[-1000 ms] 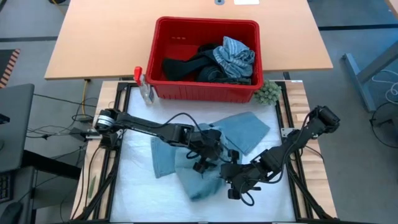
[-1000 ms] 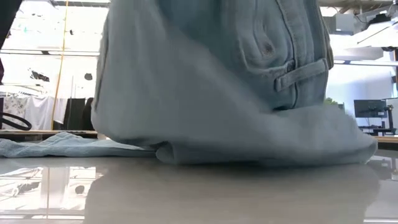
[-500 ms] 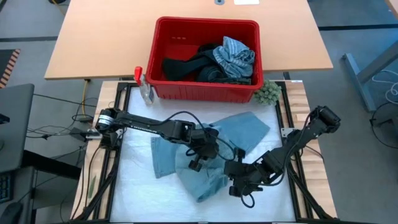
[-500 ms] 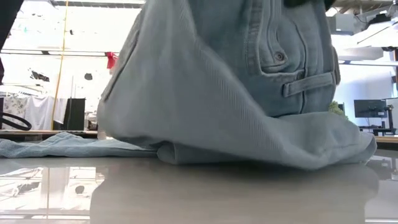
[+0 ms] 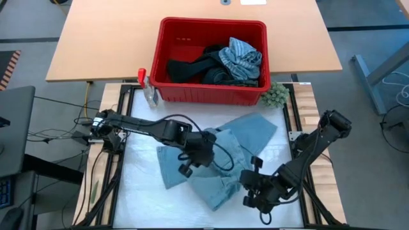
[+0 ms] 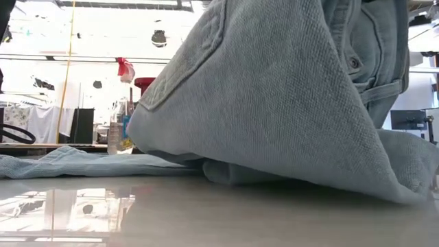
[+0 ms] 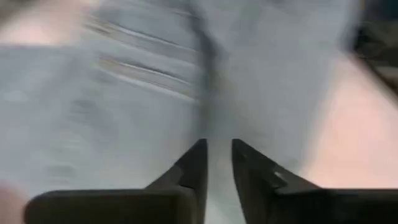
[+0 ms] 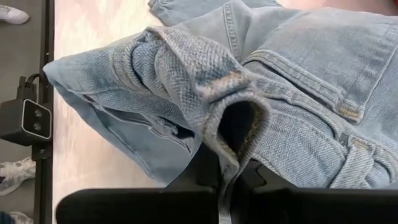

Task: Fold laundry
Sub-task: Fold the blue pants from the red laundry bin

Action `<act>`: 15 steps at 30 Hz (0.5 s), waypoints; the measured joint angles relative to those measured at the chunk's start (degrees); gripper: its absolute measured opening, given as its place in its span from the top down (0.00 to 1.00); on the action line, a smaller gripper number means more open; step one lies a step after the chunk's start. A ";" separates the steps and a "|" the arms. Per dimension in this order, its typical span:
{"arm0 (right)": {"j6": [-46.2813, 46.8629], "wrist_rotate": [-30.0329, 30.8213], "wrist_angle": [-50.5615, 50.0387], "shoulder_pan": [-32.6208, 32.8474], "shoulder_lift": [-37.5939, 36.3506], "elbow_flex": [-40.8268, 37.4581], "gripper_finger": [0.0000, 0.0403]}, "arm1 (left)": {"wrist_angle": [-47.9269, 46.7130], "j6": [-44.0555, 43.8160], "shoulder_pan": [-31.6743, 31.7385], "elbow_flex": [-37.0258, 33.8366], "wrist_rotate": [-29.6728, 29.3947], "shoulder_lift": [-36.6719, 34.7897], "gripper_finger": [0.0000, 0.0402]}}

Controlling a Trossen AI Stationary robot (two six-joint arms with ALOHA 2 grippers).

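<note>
The right end effector point(image 8: 227, 180) is clenched on a bunched fold of the jeans point(image 5: 217, 160), the denim rolled over its fingertips. In the high view it point(image 5: 255, 191) sits at about 5 o'clock on the surface point(image 5: 140, 191), at the garment's near corner. The left end effector point(image 5: 192, 160) is over the middle of the jeans; its fingers point(image 7: 196, 165) stand a little apart with nothing between them, so it seems to be empty.

I judge the step to be spreading the jeans before the first fold. Next, the left end effector probably needs to take hold of the cloth while the right keeps its grip.

The low view alone shows the jeans point(image 6: 288, 103) lifted in a tent off the surface, one leg lying flat at 9 o'clock. Only the high view shows the basket point(image 5: 169, 89) at 12 o'clock, with more laundry point(image 5: 239, 57) waiting.
</note>
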 joint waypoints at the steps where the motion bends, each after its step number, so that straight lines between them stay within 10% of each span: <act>1: 0.02 -0.02 0.00 0.04 0.00 0.00 0.93 | 1.84 0.30 0.02 0.00 -2.79 0.02 0.78; 5: 0.17 -0.09 0.47 0.04 0.02 -0.01 0.93 | 10.17 -3.00 1.86 0.38 -9.91 0.07 0.60; 15: -1.37 -3.71 2.20 -1.45 0.02 -0.04 0.93 | 20.52 -4.36 14.54 0.71 6.82 1.23 0.35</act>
